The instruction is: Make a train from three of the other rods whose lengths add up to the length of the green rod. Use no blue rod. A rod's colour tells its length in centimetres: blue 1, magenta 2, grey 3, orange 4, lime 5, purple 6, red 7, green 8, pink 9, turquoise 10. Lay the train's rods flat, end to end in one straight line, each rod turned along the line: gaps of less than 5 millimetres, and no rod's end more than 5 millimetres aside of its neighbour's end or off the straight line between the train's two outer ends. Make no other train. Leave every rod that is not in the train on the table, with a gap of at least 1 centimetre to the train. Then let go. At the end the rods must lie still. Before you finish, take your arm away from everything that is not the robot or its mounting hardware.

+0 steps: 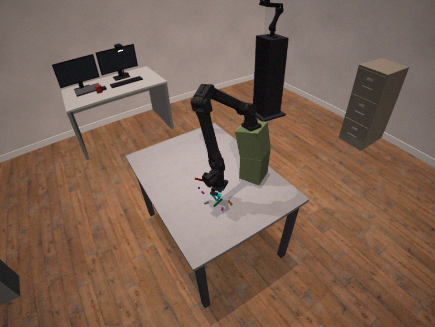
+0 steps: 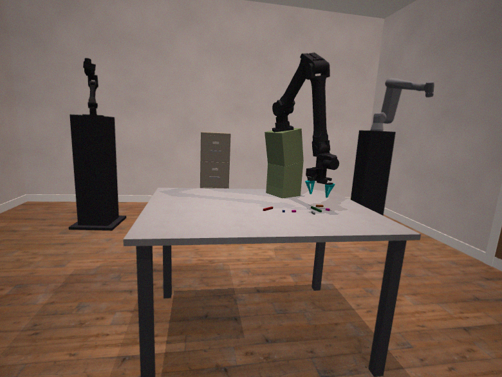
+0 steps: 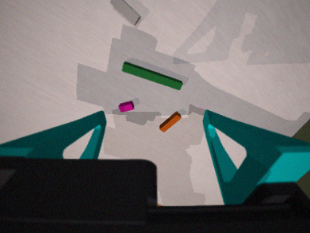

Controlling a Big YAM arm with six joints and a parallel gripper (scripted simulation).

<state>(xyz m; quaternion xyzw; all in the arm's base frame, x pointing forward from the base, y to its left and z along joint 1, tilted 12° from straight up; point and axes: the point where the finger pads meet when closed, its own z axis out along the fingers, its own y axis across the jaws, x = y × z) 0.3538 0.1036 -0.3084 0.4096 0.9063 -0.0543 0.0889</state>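
Note:
My gripper (image 1: 218, 197) (image 2: 319, 195) (image 3: 154, 116) is open and empty, above the table. Below it lie the green rod (image 1: 217, 202) (image 2: 316, 209) (image 3: 152, 76), an orange rod (image 1: 230, 202) (image 2: 319, 206) (image 3: 170, 122) and a magenta rod (image 1: 222, 208) (image 2: 327, 209) (image 3: 126, 106). In the wrist view the orange rod shows between the fingers, tilted across the picture. A grey rod (image 1: 206, 202) (image 2: 313, 212) (image 3: 126, 11) lies beyond the green one. A second magenta rod (image 1: 202, 192) (image 2: 293, 211), a blue rod (image 1: 198, 187) (image 2: 283, 211) and a red rod (image 1: 198, 179) (image 2: 268, 208) lie apart. The arm partly hides the red rod in the top view.
The rods lie on a light grey table (image 1: 197, 242) (image 2: 182, 226). The arm stands on a green pedestal (image 1: 254, 154) (image 2: 284, 164) at the table's edge. Shadows of the arm fall across the rods.

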